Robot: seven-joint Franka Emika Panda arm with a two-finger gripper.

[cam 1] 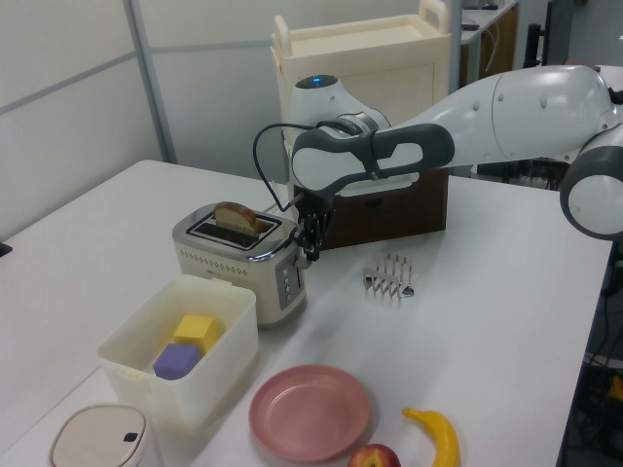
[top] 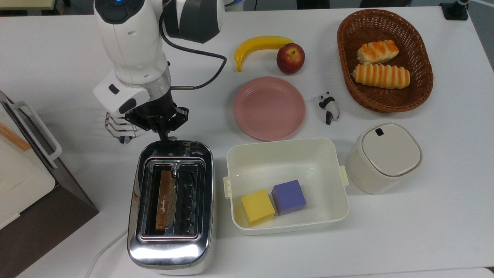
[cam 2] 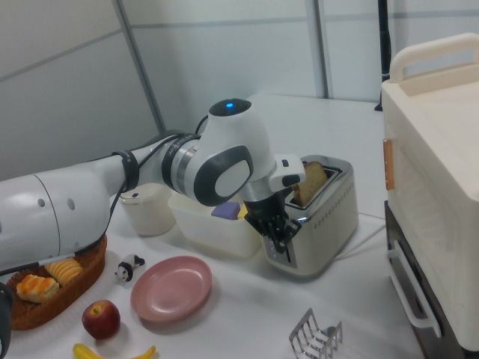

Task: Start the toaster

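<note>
The chrome two-slot toaster [top: 170, 253] stands near the front of the table with a slice of toast [top: 165, 200] upright in the top view's left slot. My gripper [top: 163, 136] is shut and points down, its tip right at the toaster's far end, where it covers the lever. In the left view the gripper [cam 1: 310, 250] hangs against the toaster's [cam 1: 234, 258] right end face, just below its top edge. The right view has the gripper [cam 2: 281, 240] in front of the control end of the toaster [cam 2: 329, 217].
A wire toast rack [top: 119, 129] sits just left of the gripper in the top view. A white bin [top: 231, 162] with a yellow and a purple block adjoins the toaster's right. The boxy appliance [top: 23, 170] fills the left edge. A pink plate [top: 269, 108] lies beyond.
</note>
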